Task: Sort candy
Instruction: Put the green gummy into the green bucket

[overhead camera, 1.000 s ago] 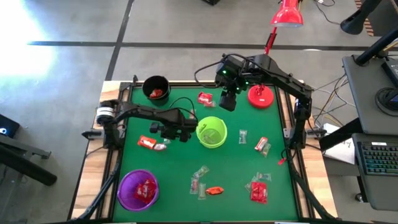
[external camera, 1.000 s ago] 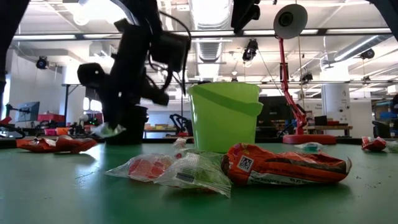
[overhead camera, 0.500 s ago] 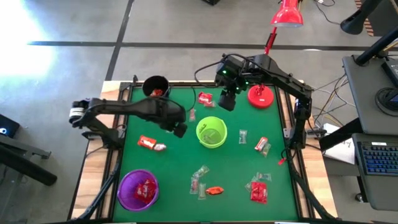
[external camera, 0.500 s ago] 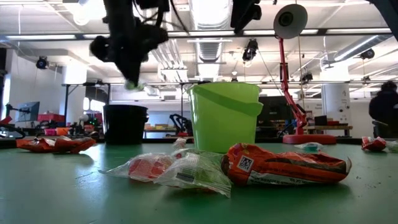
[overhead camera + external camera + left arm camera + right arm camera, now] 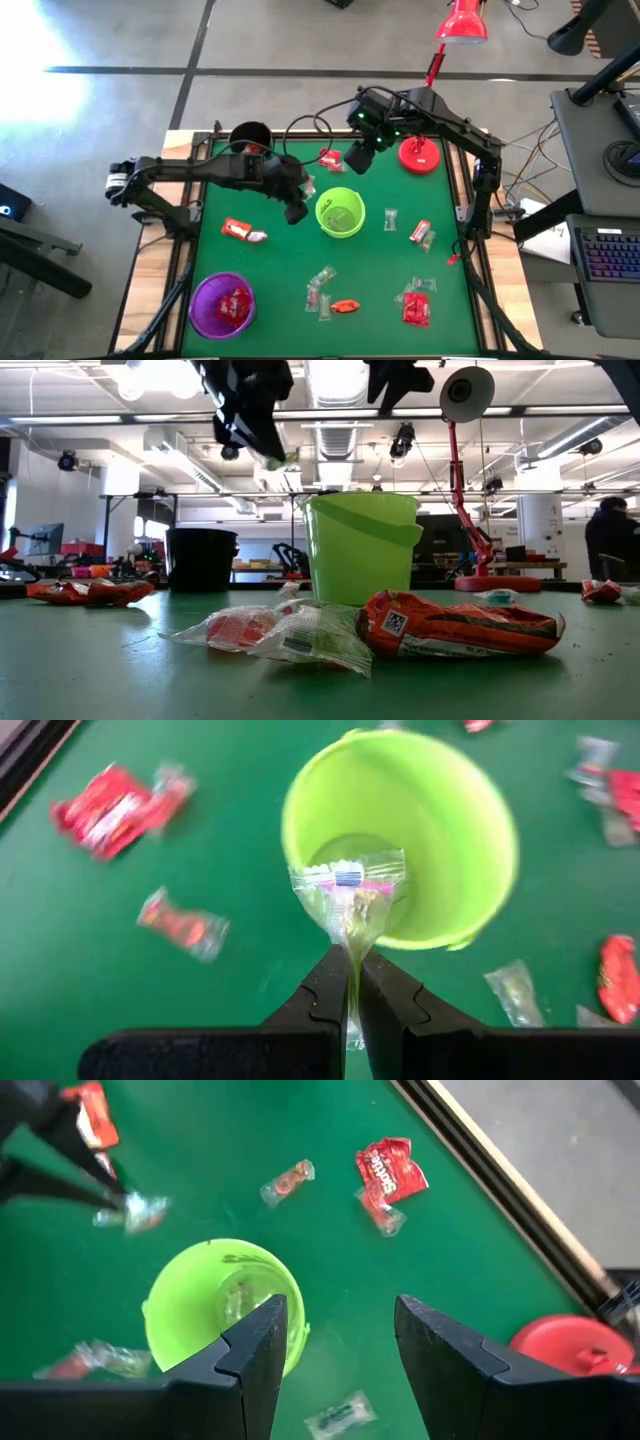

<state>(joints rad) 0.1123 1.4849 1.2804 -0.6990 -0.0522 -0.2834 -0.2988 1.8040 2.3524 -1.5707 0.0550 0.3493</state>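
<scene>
L gripper [image 5: 352, 982], pinching clear-wrapped candy [image 5: 349, 892], is now hanging just left of green cup [image 5: 470, 830] after lifting off table—drop looks imminent; R gripper [image 5: 340, 1342] is waiting spread.

Green cup [image 5: 340, 212] sits mid-table, mouth open from above. Left gripper [image 5: 297, 210] hangs at its left rim, right gripper [image 5: 357, 160] above it in frame, so both sides of the cup are crowded. Black cup [image 5: 250, 141] blocks upper left, red lamp base [image 5: 419, 155] upper right, purple cup [image 5: 222, 304] lower left. Candy [image 5: 417, 305] litters the lower right and centre-bottom. Bare mat between purple cup and centre looks passable, though clear wrappers there could be missed.
</scene>
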